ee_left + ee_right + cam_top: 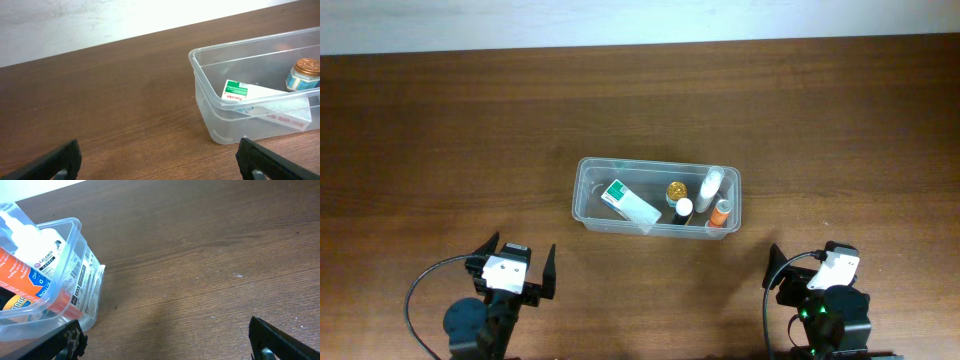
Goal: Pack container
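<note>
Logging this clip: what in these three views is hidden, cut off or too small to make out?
Overhead: print on the white-and-green box in the container is too small to read.
Left wrist: the gold-lidded jar is cut by the right edge; the container's far end is out of frame.
Right wrist: the orange bottle and white bottle run off the left edge; most of the container is out of frame.
</note>
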Robot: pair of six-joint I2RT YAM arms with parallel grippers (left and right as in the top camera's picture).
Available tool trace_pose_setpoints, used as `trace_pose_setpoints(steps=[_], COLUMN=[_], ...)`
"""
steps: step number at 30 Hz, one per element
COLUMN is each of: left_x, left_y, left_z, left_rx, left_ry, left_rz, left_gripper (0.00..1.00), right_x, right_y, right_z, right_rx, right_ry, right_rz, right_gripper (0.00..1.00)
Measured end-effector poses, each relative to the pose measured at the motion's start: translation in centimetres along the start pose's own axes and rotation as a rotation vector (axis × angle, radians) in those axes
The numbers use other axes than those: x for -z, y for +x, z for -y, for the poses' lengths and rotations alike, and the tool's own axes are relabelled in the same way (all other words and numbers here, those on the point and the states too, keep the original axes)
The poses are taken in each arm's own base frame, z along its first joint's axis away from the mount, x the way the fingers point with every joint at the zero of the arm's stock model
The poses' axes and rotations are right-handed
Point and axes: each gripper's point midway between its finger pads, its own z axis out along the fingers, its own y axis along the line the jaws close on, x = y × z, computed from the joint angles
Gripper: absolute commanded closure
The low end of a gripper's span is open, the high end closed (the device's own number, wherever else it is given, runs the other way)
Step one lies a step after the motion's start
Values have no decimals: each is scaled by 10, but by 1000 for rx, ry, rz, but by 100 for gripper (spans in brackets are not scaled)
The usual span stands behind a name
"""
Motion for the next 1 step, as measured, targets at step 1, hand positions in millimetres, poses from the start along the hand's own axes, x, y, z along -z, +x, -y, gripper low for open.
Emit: trace_pose_setpoints(steps=[1], left_x=[0], left_y=[0], left_z=[0], left_rx=[0], left_ry=[0], left_rz=[0], left_gripper=[0], right_x=[0], right_y=[0], right_z=[0], right_rx=[0], right_ry=[0], right_rz=[0], right_gripper=[2])
